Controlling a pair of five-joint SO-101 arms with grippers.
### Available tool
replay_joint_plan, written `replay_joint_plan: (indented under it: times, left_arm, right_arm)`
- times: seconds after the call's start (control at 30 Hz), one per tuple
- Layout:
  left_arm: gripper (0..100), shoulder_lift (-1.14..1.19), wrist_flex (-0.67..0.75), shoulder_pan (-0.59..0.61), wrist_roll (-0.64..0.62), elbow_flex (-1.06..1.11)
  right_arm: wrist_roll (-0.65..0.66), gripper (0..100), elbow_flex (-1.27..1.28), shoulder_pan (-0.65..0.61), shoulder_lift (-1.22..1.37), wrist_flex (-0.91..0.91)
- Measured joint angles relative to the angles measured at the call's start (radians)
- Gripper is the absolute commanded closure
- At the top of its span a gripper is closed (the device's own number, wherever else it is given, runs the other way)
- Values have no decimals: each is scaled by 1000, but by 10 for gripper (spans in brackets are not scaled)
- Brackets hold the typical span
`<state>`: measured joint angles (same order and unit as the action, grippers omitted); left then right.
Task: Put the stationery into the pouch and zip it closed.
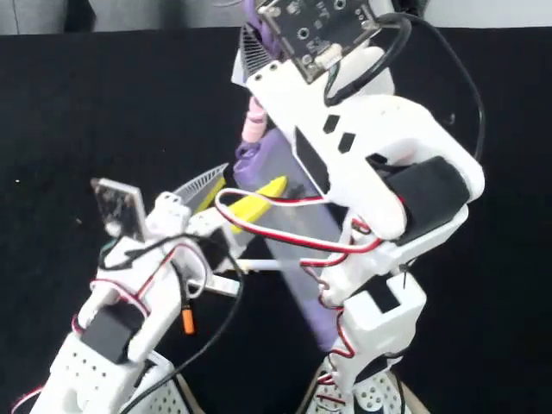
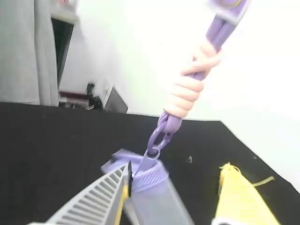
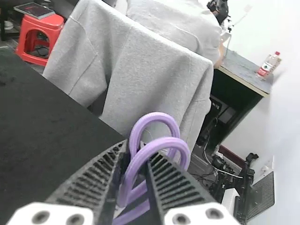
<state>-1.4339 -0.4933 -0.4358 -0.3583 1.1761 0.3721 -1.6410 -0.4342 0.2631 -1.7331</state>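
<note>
The pouch (image 1: 289, 246), clear-sided with purple trim, hangs tilted above the black table. Its purple strap (image 1: 251, 13) with a pink coiled sleeve (image 1: 253, 121) runs up from the zipper end. My right gripper (image 1: 252, 39) is shut on the strap's loop (image 3: 154, 136), which sits between its black ribbed fingers (image 3: 101, 180). My left gripper (image 1: 233, 191) is at the pouch's zipper end (image 2: 149, 177). Its grey ribbed finger (image 2: 96, 201) lies against the pouch (image 2: 157, 204), while the yellow finger (image 2: 239, 199) stands apart, so it is open. The zipper pull (image 2: 146, 161) hangs on purple chain links.
A small orange piece (image 1: 187, 321) and a thin white stick (image 1: 259, 266) show beside the left arm. The right arm's white body (image 1: 388, 172) covers much of the table's middle. Black table (image 1: 103, 103) stretches to the left and far right.
</note>
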Motion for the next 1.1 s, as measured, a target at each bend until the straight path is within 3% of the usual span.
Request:
replay_joint_plan:
  times: [0.17,0.57,0.93,1.1]
  left_arm:
    - [693,-35,0,-54,0,98]
    - [696,-37,0,-55,0,150]
    - [696,-37,51,-49,-2,160]
    - [697,12,152,-23,-2,178]
  right_arm:
    - [0,988,0,0,0,0]
    - [0,988,0,0,-23,0]
    - [0,988,-2,0,-83,-2]
    - [0,988,-2,0,-83,-2]
